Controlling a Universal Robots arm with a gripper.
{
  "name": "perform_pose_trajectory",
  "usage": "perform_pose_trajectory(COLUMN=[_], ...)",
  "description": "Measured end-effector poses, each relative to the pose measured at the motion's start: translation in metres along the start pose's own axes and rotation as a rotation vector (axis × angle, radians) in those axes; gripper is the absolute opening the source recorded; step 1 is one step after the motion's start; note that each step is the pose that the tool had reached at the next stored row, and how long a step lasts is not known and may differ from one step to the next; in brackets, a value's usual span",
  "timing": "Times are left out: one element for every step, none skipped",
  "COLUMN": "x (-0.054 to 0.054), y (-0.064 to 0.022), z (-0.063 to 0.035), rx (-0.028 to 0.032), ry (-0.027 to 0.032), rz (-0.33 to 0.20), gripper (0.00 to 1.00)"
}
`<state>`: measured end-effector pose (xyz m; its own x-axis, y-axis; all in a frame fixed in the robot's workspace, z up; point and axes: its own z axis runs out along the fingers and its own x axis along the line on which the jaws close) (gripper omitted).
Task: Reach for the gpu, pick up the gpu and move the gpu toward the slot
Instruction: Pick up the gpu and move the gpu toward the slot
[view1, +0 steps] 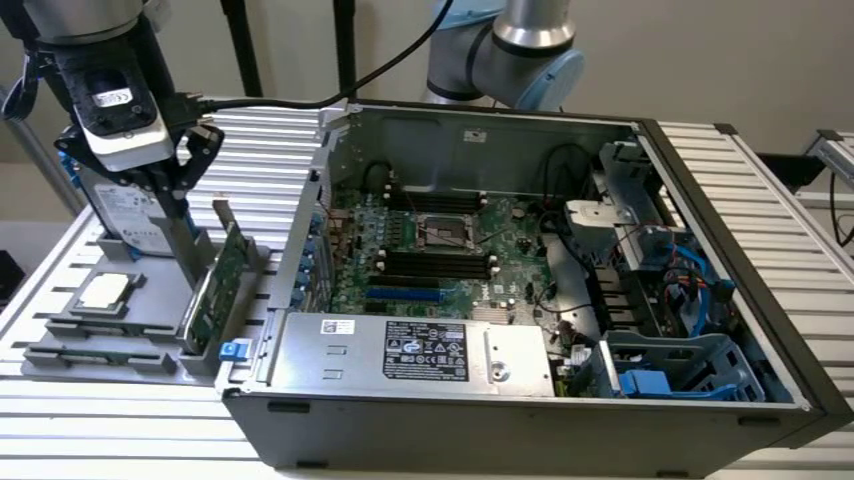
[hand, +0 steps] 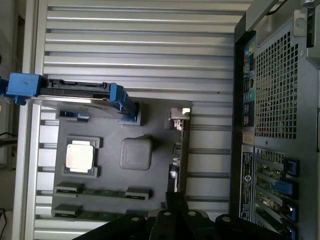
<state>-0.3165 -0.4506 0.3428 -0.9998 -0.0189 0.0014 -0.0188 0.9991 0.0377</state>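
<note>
The gpu (view1: 218, 285) is a thin green card standing on edge in the grey holder (view1: 80, 345), at the exterior view's left of the open computer case (view1: 534, 420). In the wrist view the gpu (hand: 181, 150) looks like a dark line, with its silver bracket (hand: 179, 116) at one end. My gripper (view1: 171, 235) hangs over the holder, just to the exterior view's left of the card's far end. Its fingers point down, closed and holding nothing. In the wrist view the gripper (hand: 175, 206) sits over one end of the card's edge.
A silver hard drive (view1: 127, 215) with blue rails stands upright at the back of the holder, close behind the gripper. A small square processor chip (view1: 107, 292) lies on the holder. The case's motherboard (view1: 441, 260) lies exposed, with blue slots (view1: 400, 296).
</note>
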Motion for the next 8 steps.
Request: perform_pose_trajectory(x=[0.0, 0.0, 0.0, 0.0, 0.0, 0.0, 0.0, 0.0], y=[0.0, 0.0, 0.0, 0.0, 0.0, 0.0, 0.0, 0.0], z=[0.0, 0.0, 0.0, 0.0, 0.0, 0.0, 0.0, 0.0], rx=[0.0, 0.0, 0.0, -0.0001, 0.0, 0.0, 0.0, 0.0], ry=[0.0, 0.0, 0.0, -0.0001, 0.0, 0.0, 0.0, 0.0], rz=[0.0, 0.0, 0.0, 0.0, 0.0, 0.0, 0.0, 0.0], gripper=[0.12, 0.18, 0.24, 0.3, 0.3, 0.36, 0.42, 0.42])
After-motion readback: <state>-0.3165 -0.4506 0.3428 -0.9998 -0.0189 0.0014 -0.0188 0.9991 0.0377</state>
